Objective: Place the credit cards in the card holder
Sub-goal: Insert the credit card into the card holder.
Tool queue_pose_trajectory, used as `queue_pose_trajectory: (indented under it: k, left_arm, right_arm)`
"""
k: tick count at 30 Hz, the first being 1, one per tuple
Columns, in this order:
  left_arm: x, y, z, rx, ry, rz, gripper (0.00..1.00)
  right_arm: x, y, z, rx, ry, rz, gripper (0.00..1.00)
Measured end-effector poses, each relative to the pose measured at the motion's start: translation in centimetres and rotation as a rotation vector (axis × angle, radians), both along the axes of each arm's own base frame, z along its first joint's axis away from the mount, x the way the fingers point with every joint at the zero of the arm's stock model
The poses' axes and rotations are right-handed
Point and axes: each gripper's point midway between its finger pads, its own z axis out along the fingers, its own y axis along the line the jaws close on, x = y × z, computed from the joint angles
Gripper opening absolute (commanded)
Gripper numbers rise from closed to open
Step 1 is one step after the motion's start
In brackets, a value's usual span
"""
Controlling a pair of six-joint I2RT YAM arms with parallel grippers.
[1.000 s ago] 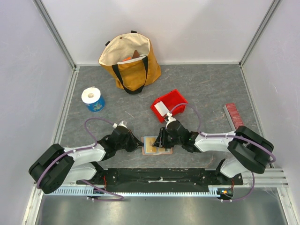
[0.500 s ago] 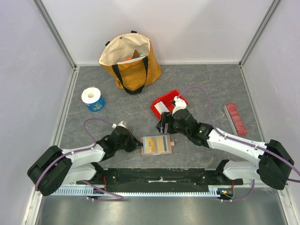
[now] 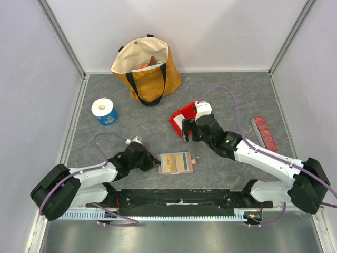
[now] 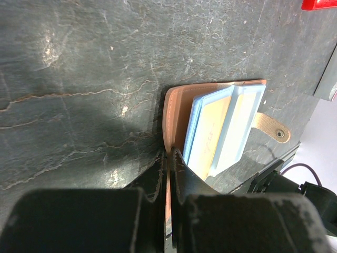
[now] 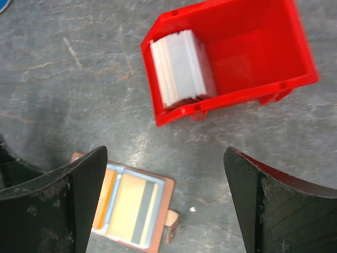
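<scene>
Now left tool pinching one card holder, two credit cards inside; right tool spread.

We're in a robotics lab test cell here: blank white walls framed by aluminium posts, a grey stone-look bench, and at six o'clock a black mounting rail carrying the left arm and right arm, cables trailing.
</scene>
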Motion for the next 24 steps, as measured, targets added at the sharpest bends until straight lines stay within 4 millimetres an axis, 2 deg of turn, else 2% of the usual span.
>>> queue_pose_trajectory:
  k: [3, 6, 9, 11, 14, 20, 24]
  left_arm:
    - [0.0, 0.0, 0.0, 0.001, -0.001, 0.001, 0.02]
    - [0.0, 0.0, 0.0, 0.001, -0.001, 0.001, 0.02]
    - [0.0, 0.0, 0.0, 0.002, -0.001, 0.0, 0.02]
    - [0.0, 0.0, 0.0, 0.002, -0.001, 0.0, 0.02]
    - [0.0, 0.1, 0.0, 0.005, -0.002, -0.001, 0.02]
    - [0.1, 0.1, 0.1, 0.006, -0.002, -0.002, 0.02]
    - [0.1, 0.1, 0.1, 0.008, -0.002, -0.001, 0.02]
  right_arm:
    - [1.3, -1.0, 0.9, -0.057, -0.017, -0.033, 0.98]
    - [3.5, -1.4, 2.4, -0.045, -0.016, -0.055, 0.98]
    - [5.9, -1.7, 2.9, -0.014, 0.016, -0.065, 0.98]
    - [7.3, -1.5, 2.3, -0.004, 0.053, -0.054, 0.98]
    - [8.4, -0.7, 0.5, -0.003, 0.121, -0.019, 0.98]
    - [8.6, 1.3, -3.1, 0.016, 0.262, 0.083, 0.98]
    - [9.3, 1.0, -4.2, 0.031, 0.303, 0.085, 0.96]
